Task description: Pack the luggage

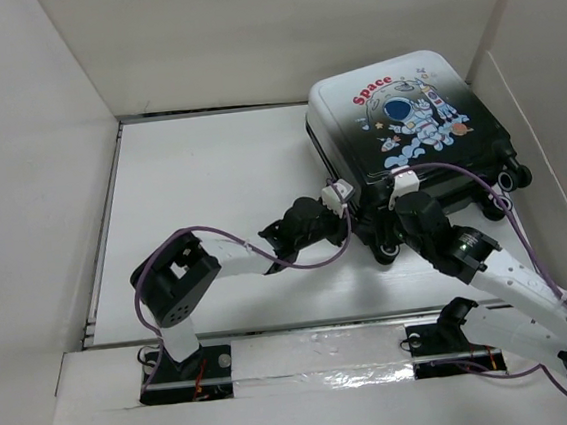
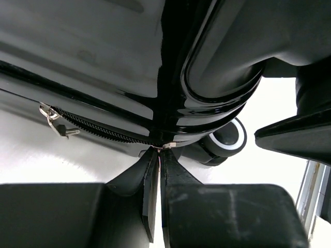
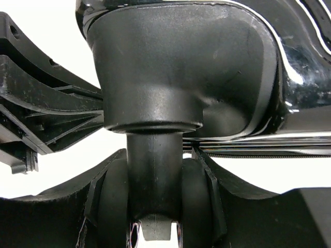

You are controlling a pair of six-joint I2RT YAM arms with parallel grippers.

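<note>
The luggage [image 1: 406, 125] lies flat and closed at the back right, its astronaut and red "Space" print facing up. My left gripper [image 1: 355, 228] is at its near left corner. In the left wrist view this gripper [image 2: 160, 152] is shut on a small metal zipper pull [image 2: 166, 145] at the end of the zipper track. A second pull [image 2: 54, 120] hangs loose further left along the seam. My right gripper [image 1: 395, 240] is at the near wheel. Its fingers [image 3: 217, 181] are shut on both sides of that black wheel [image 3: 155, 196].
White walls enclose the table, and the right wall [image 1: 546, 117] stands close to the luggage. Two more wheels [image 1: 514, 178] stick out at its right end. Bare white table [image 1: 210, 179] stretches to the left. The right arm's gripper [image 2: 295, 132] is close beside the left fingers.
</note>
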